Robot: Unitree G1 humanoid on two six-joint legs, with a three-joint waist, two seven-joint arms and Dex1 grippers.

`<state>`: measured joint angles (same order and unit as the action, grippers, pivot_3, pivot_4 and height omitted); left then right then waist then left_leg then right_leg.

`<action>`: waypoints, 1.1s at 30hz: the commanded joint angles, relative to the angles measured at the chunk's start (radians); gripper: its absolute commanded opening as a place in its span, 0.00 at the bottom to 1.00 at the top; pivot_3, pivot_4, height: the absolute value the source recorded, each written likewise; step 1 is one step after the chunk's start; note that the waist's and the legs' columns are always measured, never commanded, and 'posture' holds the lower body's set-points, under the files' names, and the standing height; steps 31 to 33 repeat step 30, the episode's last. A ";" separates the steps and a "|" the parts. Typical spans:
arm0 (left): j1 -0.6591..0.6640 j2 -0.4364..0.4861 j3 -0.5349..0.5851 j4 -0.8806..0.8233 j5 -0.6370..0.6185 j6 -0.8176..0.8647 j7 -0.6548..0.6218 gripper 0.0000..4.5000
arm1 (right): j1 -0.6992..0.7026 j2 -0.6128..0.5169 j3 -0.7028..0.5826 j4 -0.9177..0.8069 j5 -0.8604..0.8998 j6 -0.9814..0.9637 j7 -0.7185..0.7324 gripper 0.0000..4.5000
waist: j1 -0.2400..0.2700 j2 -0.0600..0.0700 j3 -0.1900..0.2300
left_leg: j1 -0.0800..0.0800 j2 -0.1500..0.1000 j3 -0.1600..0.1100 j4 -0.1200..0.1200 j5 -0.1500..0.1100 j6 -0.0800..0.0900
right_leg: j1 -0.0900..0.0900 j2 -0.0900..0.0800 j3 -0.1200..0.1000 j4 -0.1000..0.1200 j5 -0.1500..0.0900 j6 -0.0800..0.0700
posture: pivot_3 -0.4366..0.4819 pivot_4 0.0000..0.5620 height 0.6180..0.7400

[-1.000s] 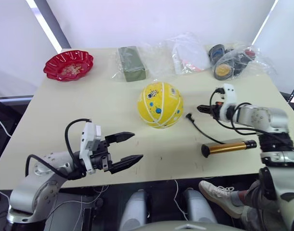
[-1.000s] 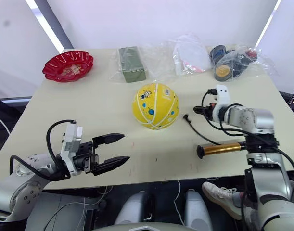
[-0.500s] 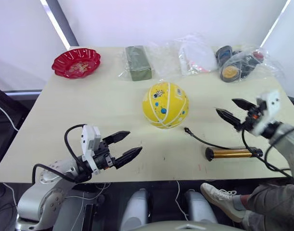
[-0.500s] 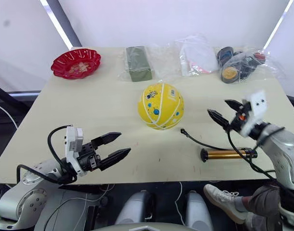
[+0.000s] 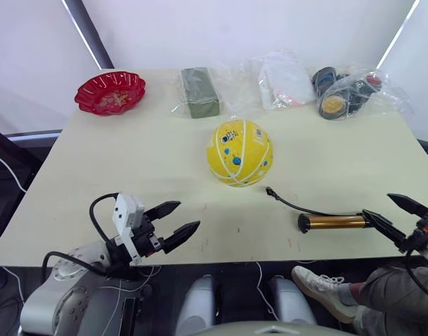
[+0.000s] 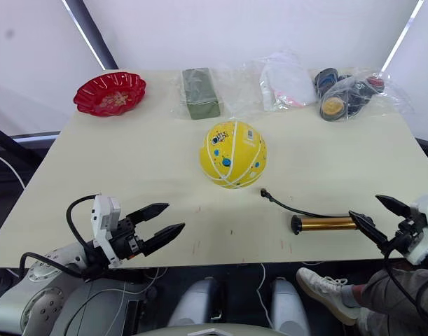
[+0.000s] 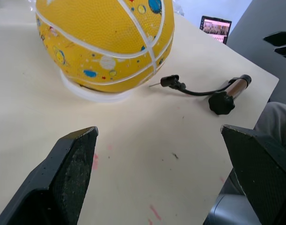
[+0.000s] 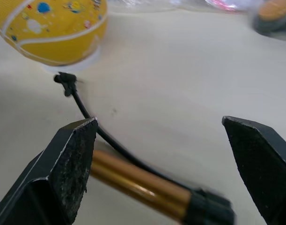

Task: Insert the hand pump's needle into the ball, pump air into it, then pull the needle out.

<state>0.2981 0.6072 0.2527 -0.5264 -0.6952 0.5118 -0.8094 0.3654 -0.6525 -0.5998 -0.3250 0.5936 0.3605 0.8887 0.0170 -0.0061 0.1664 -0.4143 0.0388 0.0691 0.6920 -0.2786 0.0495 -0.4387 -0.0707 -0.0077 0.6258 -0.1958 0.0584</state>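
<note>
Left eye view, ball (image 5: 239, 152): mid bench (image 5: 129, 161), on a white ring, open room around it.
Hand pump (image 5: 334, 222): lying flat near the bench's front edge, right of centre.
Needle (image 7: 154, 85): at the hose end, just beside the ball, apart from it.
Left end effector (image 5: 173, 226): wide open, empty, over the front edge.
Right end effector (image 6: 372, 215): wide open, empty, near the pump's right end.
Writing: none readable.
</note>
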 commanded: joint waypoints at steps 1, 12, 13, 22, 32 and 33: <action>0.031 0.015 0.037 -0.008 -0.001 -0.031 -0.026 1.00 | 0.025 -0.022 -0.039 0.025 -0.014 -0.068 0.049 0.99 | 0.000 0.000 0.000 | 0.000 0.000 0.000 0.000 0.000 0.000 | 0.000 0.000 0.000 0.000 0.000 0.000 | 0.48 0.27 1.00; 0.089 -0.031 0.129 0.016 -0.033 -0.035 0.025 1.00 | 0.089 -0.100 -0.091 0.202 -0.064 -0.192 0.174 0.99 | 0.013 0.001 0.000 | 0.000 0.000 0.000 0.000 0.000 0.000 | 0.000 0.000 0.000 0.000 -0.001 -0.001 | 0.48 0.27 1.00; 0.099 -0.045 0.134 0.013 -0.034 -0.038 0.036 1.00 | 0.086 -0.106 -0.099 0.224 -0.067 -0.199 0.177 0.99 | 0.013 0.001 -0.001 | 0.000 0.000 0.000 0.000 0.000 0.000 | 0.000 0.000 0.000 0.000 -0.001 -0.001 | 0.48 0.27 1.00; 0.169 -0.100 0.121 0.004 -0.007 -0.089 0.045 1.00 | 0.056 -0.196 -0.106 0.411 -0.105 -0.296 0.286 0.99 | 0.024 0.002 -0.001 | 0.000 -0.001 0.000 0.000 0.000 0.000 | 0.000 0.000 0.000 0.000 -0.001 -0.002 | 0.48 0.27 1.00; 0.195 -0.113 0.115 -0.010 -0.017 -0.110 0.049 1.00 | 0.020 -0.230 -0.080 0.499 -0.135 -0.357 0.342 0.99 | 0.024 0.002 -0.002 | 0.000 -0.001 0.001 0.000 0.000 0.000 | 0.001 0.000 0.000 0.000 -0.001 -0.002 | 0.48 0.27 1.00; 0.195 -0.113 0.115 -0.010 -0.017 -0.110 0.049 1.00 | 0.020 -0.230 -0.080 0.499 -0.135 -0.357 0.342 0.99 | 0.024 0.002 -0.002 | 0.000 -0.001 0.001 0.000 0.000 0.000 | 0.001 0.000 0.000 0.000 -0.001 -0.002 | 0.48 0.27 1.00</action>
